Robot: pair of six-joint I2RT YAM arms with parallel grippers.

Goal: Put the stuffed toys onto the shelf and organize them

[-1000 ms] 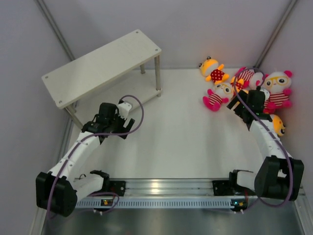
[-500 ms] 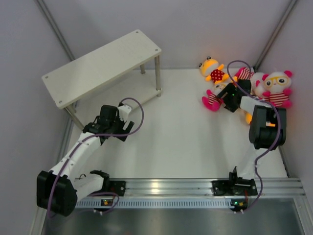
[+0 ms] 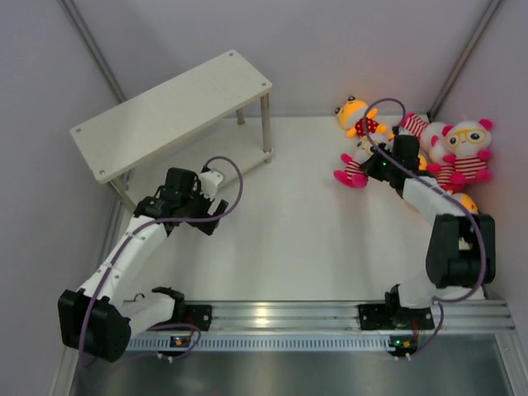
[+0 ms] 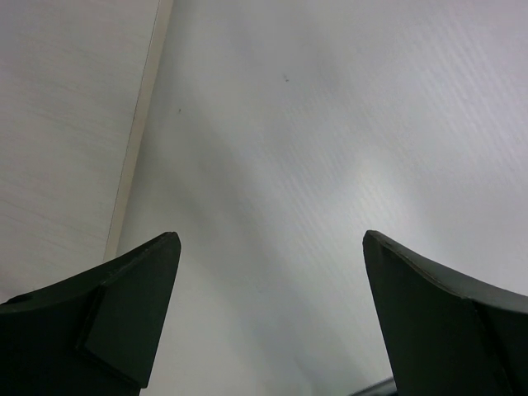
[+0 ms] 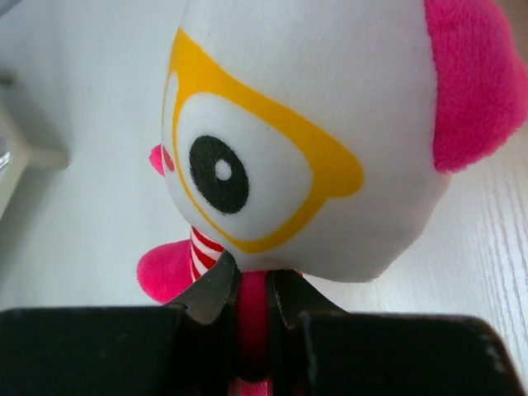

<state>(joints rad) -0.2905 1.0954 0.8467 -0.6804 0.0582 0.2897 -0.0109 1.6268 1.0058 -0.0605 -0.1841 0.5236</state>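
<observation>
Dolls [image 3: 462,148] are lying bunched at two o'clock on the table [image 3: 305,239]. My right gripper [image 5: 253,285] is clamping tight on the pink limb [image 5: 252,318] of one white-headed doll [image 5: 313,124] in yellow glasses, at the bunch's nine o'clock edge. My left gripper [image 4: 268,247] is hanging wide open above the table at eight o'clock, holding nothing. The shelf [image 3: 173,111] is standing at ten o'clock, well apart from the dolls.

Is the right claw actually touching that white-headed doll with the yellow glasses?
Touching. The right wrist view shows the right gripper pinched shut on a pink limb of the white-headed doll, no gap either side.
</observation>
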